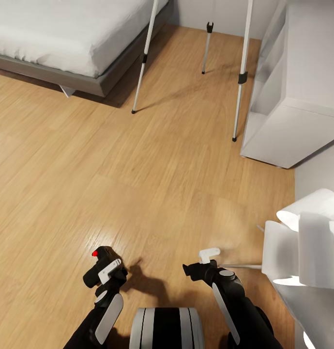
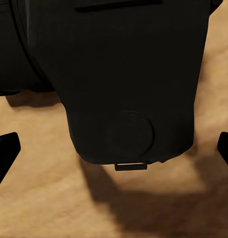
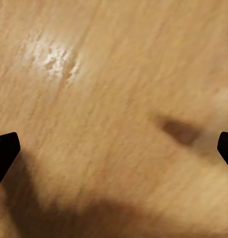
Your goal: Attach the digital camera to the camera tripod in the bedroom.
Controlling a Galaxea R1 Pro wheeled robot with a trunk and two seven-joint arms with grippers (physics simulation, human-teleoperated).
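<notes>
The digital camera [image 1: 102, 265] sits in the left gripper [image 1: 108, 272], low over the light wood floor [image 1: 138, 184] and well short of the camera tripod [image 1: 146, 51]; its small red dot [image 1: 95, 253] faces up. From the left wrist view the camera's black body [image 2: 129, 84] lies between the two dark fingertips [image 2: 5, 148], which stand wide at either edge of the picture — the pads' contact with the body is hidden, yet the camera hangs clear of the floor and casts a shadow on the boards below it, so the jaws are clenched on it. The tripod stands farther into the bedroom, with three silver-white legs, black collars and black feet planted on the floor; its head is cut off above. One leg comes down just beside the grey bed [image 1: 65, 80] with its white mattress [image 1: 65, 29], another just beside the white shelf unit [image 1: 293, 87], and the third stands between them, nearer the wall. The right gripper [image 1: 198, 264] hangs over bare floor beside the camera but apart from it; in the right wrist view its fingertips [image 3: 5, 148] are spread wide with only wood grain between them — released, grasping nothing. A white rounded object [image 1: 307, 237] stands near the shelf unit, on the robot's right.
</notes>
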